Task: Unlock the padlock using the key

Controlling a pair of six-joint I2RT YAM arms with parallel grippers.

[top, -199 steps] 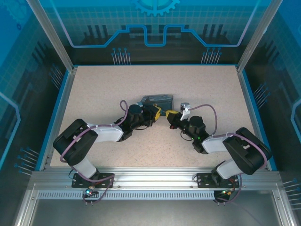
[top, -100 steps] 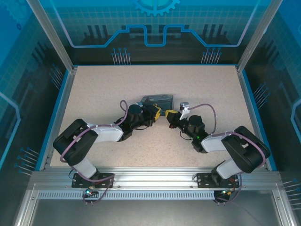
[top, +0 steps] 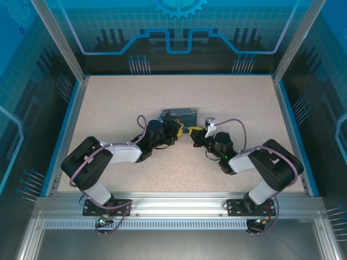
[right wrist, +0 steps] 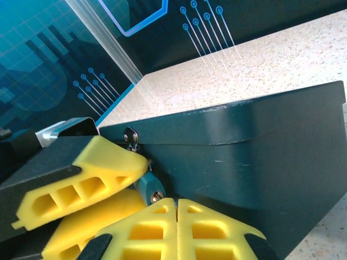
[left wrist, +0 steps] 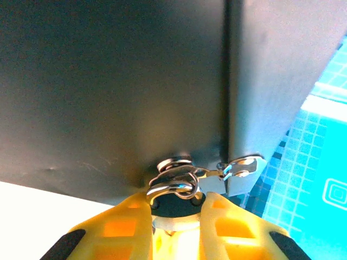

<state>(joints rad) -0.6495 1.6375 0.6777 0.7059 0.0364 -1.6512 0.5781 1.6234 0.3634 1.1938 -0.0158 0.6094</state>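
Pinching in narrowly, your left end effector (left wrist: 176, 208) holds the padlock (left wrist: 172, 187) between its yellow fingers (left wrist: 127, 216). The silvery shackle sits just beside the metal hasp (left wrist: 238, 167), at the lower edge of the dark box (left wrist: 108, 81). Your right end effector (right wrist: 177, 208) meets it from the other side with its jaws pressed fully together, the tips close against the bluish padlock body. Whether the key is pinched between them you cannot tell. The box lies flat on the speckled tabletop (right wrist: 282, 59), near its middle, with your two arms reaching in from either side.
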